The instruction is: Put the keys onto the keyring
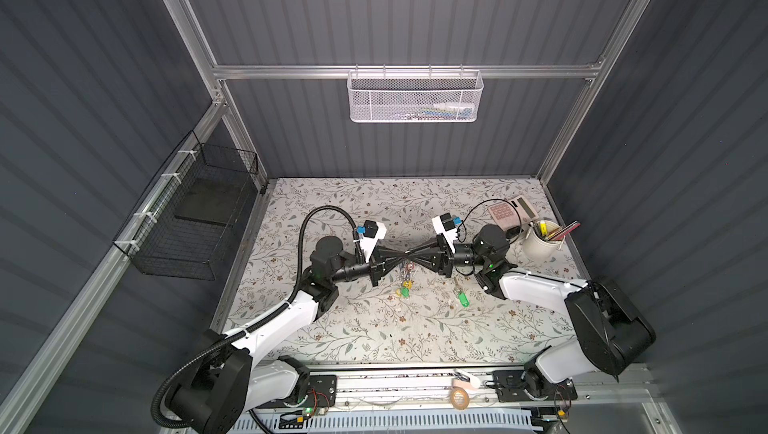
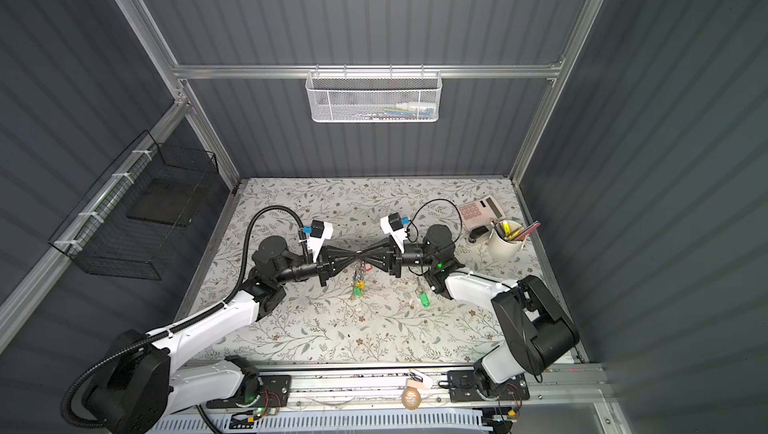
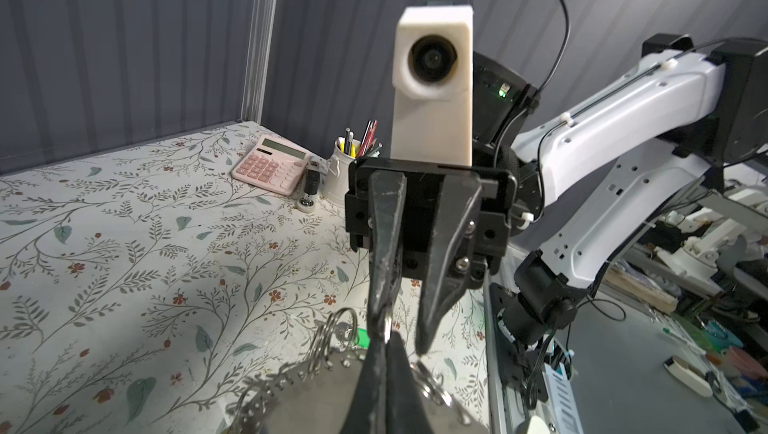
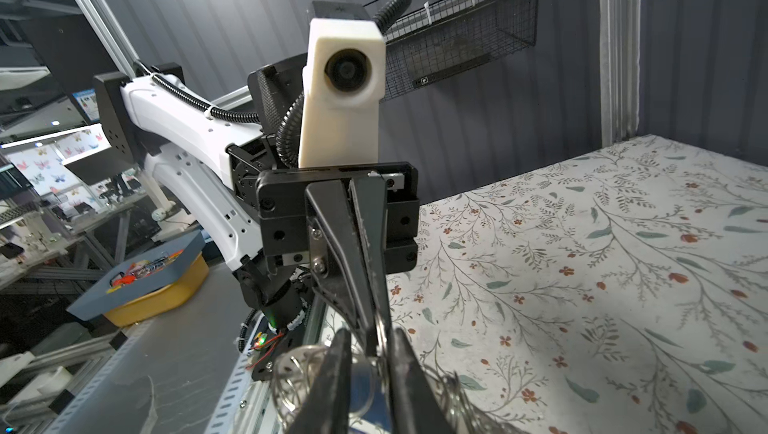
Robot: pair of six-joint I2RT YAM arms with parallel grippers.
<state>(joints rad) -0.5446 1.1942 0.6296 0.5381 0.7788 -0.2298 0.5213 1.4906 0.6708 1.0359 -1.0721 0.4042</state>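
Left gripper (image 4: 375, 330): the jaws are closed on a silver ring at the top of the keyring (image 1: 406, 274). It points level across the middle of the table (image 1: 374, 340), nose to nose with the other arm.
Right gripper (image 3: 405, 338): the jaws stand a little apart. One finger lies against the same ring and the other is clear of it, so this arm does not look to be carrying the load.
Keyring: lifted off the table and hanging below the two meeting tips. Its rings, keys and tags dangle in a bunch, with a yellow and a green tag at the low end. I cannot tell whether the loop is open anywhere.
The keys (image 1: 462, 297): the loose set with the green tag lies flat on the table, near the right forearm and well apart from the hanging bunch. Nothing touches it.
Step in hand: probably handing the keyring's weight to the left arm so that the right one is free. The keys themselves are not yet picked up.
Next move calls for: the right gripper to back clear without dragging the ring, then come down over the green-tagged set. It should pinch the small ring or the tag, which are thin and flat on the table. The left hold must stay steady so the bunch does not swing.
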